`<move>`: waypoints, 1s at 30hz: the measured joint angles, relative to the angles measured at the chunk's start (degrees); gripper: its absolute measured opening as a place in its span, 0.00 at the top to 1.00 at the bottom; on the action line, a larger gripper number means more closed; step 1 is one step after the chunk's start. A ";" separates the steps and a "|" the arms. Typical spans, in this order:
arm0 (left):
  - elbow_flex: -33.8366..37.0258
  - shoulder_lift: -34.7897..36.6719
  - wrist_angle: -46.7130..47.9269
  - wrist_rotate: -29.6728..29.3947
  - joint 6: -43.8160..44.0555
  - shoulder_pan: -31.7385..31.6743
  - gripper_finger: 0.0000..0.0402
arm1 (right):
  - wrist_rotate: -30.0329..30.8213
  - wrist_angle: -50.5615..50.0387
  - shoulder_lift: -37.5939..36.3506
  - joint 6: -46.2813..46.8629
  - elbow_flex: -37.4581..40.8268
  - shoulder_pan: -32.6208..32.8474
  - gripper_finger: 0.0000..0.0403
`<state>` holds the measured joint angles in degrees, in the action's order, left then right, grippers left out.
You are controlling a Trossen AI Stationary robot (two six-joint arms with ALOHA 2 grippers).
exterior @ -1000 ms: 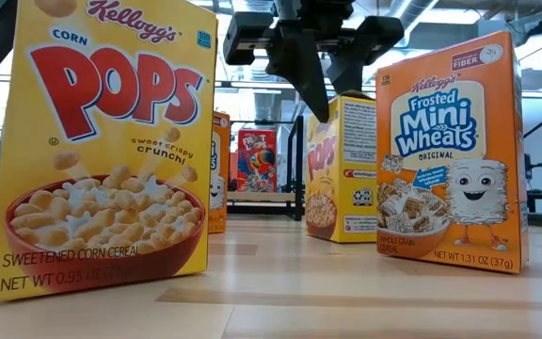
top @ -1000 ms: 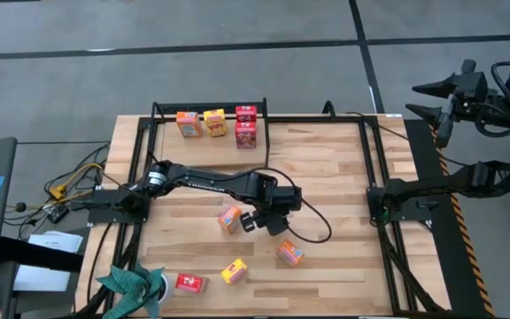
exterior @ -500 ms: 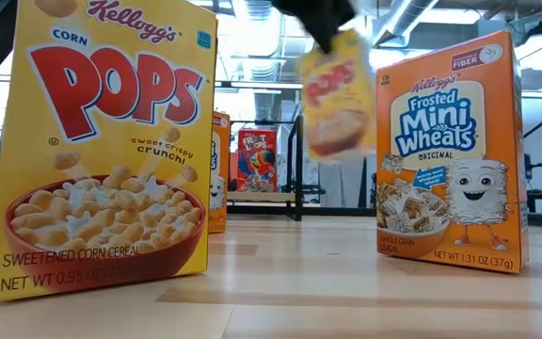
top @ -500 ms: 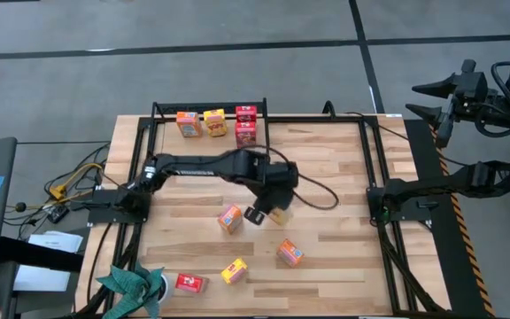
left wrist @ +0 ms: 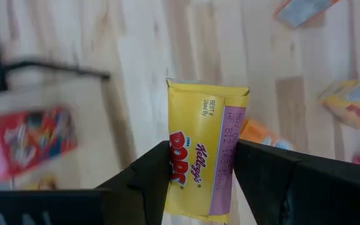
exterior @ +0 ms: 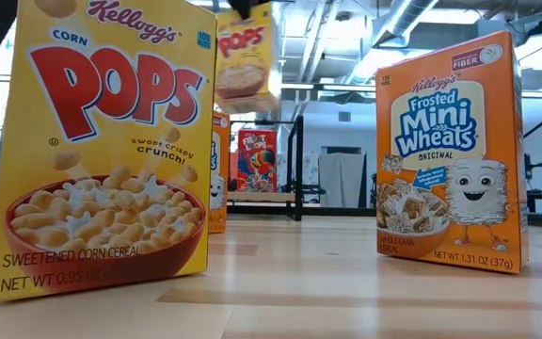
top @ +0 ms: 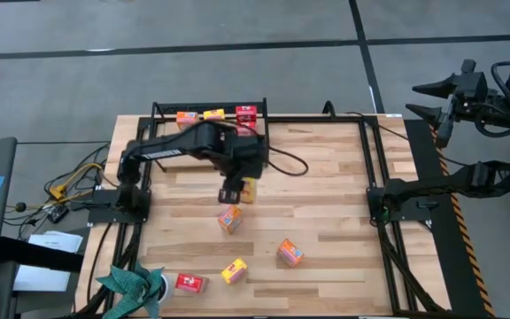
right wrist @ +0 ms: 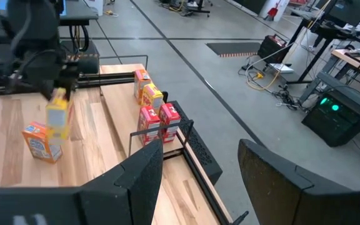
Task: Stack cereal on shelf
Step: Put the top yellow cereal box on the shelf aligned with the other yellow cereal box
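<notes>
Left wrist view: the left gripper (left wrist: pixel 199 169) clamps 1 glossy yellow rectangular box (left wrist: pixel 203 156) above the pale wood-grain table (left wrist: pixel 136 75); the right gripper (right wrist: pixel 199 169) gapes, holding nothing.

Bare table (top: pixel 326 168) lies open to the right of the left claw (top: pixel 235 188). An orange box (top: pixel 229 219) stands just below it; the shelf (top: pixel 162 108) with its boxes (top: pixel 245 113) blocks the far side.

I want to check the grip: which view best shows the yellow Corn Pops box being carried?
The left wrist view: the carried Pops box is in the middle of it, clamped between the left gripper's fingers. The low view shows its front aloft, fingers cut off. The high view shows it small under the arm; the right wrist view, small and far off.
</notes>
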<state>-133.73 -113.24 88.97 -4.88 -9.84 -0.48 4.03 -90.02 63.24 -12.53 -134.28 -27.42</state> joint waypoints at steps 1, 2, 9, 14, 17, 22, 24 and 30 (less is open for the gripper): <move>0.02 0.46 1.05 -0.37 0.28 -0.52 0.61 | 0.00 0.02 0.00 0.00 0.00 0.00 0.42; 0.21 1.03 1.31 -0.51 0.56 -1.10 0.61 | 0.00 0.00 0.00 0.00 0.00 0.00 0.42; 14.20 13.93 -0.04 -5.45 2.52 -6.20 0.61 | 0.00 0.01 0.00 -0.17 0.00 0.01 0.42; 34.11 27.56 -15.59 -8.02 -0.08 -11.02 0.61 | 0.03 0.00 0.00 -1.68 0.00 0.02 0.42; 45.85 33.76 -28.00 -8.50 -4.15 -14.39 0.61 | 0.04 0.02 0.00 -1.66 0.00 0.00 0.42; 57.18 37.20 -38.62 -7.73 -10.36 -20.83 0.61 | 0.04 0.02 0.00 -1.46 0.00 0.00 0.42; 58.84 36.51 -38.46 -6.73 -12.73 -23.27 0.61 | 0.07 0.00 0.00 -1.44 0.00 0.01 0.42; 59.06 33.04 -39.94 -2.66 -18.73 -29.14 0.61 | 0.22 0.09 0.13 0.81 0.00 0.00 0.42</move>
<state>-74.67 -80.20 49.03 -7.54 -28.57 -29.61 4.25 -89.93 63.37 -11.73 -134.28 -27.42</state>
